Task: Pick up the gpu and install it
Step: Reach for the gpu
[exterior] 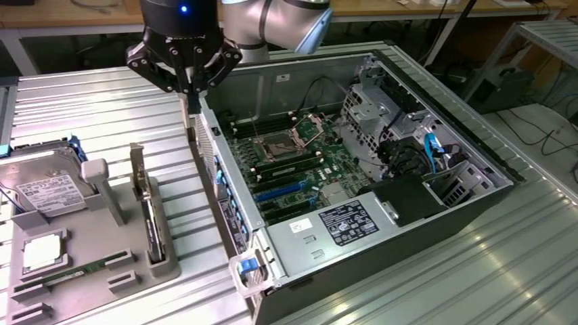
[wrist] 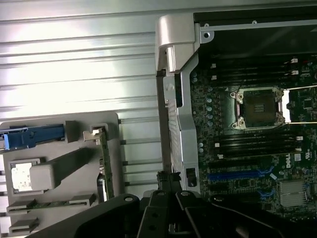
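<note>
The pick-up step is in hand and the grasp is not yet made. The end effector (exterior: 191, 101) is clenched on nothing, its fingers pressed together. It hangs above the worktop (exterior: 99, 108), over the narrow strip between the holder (exterior: 172, 267) and the open case (exterior: 361, 271), close to the case's left wall at its far end.

The gpu (exterior: 150, 217) stands on its long edge in a slot of the holder, on the exterior view's left. Its silver bracket points to the far end and rises above the card. It has not been lifted. The wrist view shows the same card (wrist: 105, 158) as a thin green strip, edge-on, apart from the fingers and off to one side of them. On the same holder lie a hard drive (exterior: 45, 189), a RAM stick (exterior: 77, 274) and a chip (exterior: 40, 252), all left of the card.

Inside the case the motherboard (exterior: 298, 169) lies flat and bare, with blue slots (exterior: 275, 193) towards its near end, where I judge the card belongs.

A grasp calls first for released fingers. They would need to sit over the card's upper edge, one on each face, lined up along its length. The card is thin and upright with holder posts close by, so the descent has little room for sideways error. The tall bracket at the far end is best avoided. The lift should be straight up, so the card does not bind in its slot.
</note>
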Available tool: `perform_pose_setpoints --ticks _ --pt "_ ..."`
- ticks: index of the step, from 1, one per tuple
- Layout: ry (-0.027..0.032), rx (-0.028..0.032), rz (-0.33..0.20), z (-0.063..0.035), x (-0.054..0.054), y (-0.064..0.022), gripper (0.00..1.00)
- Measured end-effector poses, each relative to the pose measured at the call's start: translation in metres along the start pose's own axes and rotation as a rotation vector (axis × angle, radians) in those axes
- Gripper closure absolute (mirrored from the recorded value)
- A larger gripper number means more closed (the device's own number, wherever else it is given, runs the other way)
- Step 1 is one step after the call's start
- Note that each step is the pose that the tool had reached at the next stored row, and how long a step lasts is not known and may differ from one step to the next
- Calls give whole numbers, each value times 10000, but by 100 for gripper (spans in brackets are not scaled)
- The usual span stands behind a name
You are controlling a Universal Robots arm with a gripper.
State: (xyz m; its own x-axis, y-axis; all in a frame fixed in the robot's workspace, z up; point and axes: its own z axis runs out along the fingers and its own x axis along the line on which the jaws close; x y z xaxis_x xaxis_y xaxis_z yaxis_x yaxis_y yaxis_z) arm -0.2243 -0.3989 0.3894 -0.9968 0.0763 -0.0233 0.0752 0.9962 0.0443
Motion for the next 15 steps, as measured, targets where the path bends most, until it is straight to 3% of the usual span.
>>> perform_pose_setpoints --ticks 15 --pt "1 -1 -2 -2 220 -17 89"
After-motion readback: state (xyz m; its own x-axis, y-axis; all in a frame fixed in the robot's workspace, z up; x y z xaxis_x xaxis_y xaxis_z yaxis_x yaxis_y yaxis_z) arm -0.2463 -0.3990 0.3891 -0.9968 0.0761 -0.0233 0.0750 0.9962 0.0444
